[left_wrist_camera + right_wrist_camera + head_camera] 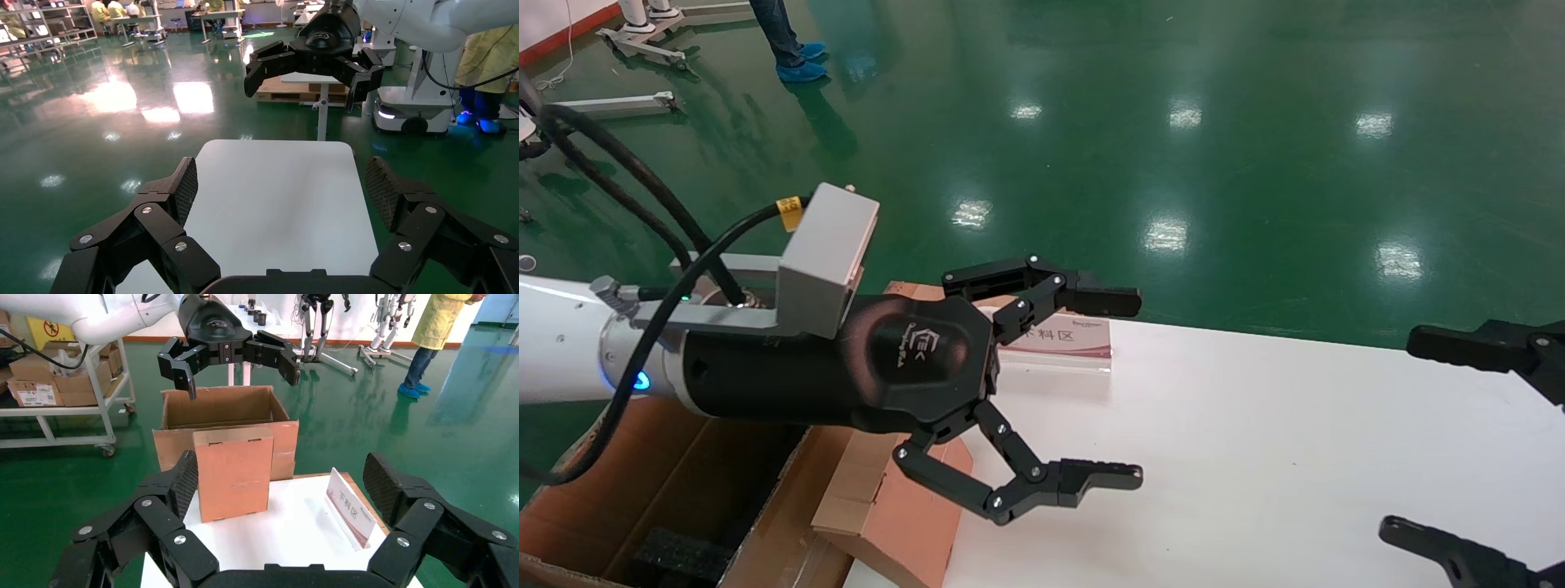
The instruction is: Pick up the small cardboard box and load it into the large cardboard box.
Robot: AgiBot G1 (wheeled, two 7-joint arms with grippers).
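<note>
The small cardboard box point(903, 514) stands upright on the left end of the white table point(1254, 457). It shows as an orange-brown panel with a tape seam in the right wrist view point(232, 474). The large cardboard box point(666, 482) stands on the floor just beyond that end, flaps up point(284, 447), with black foam point(678, 555) inside. My left gripper point(1136, 388) hangs above the small box, open and empty point(283, 187). My right gripper point(1397, 433) is open and empty over the table's right end point(281, 478). The small box is out of sight in the left wrist view.
A slanted red-and-white acrylic sign point(1062, 335) with dark lettering stands near the table's far edge point(350, 508). Green floor lies all around. A person point(789, 41) stands far back left. A cart with cartons point(55, 380) stands beyond the large box.
</note>
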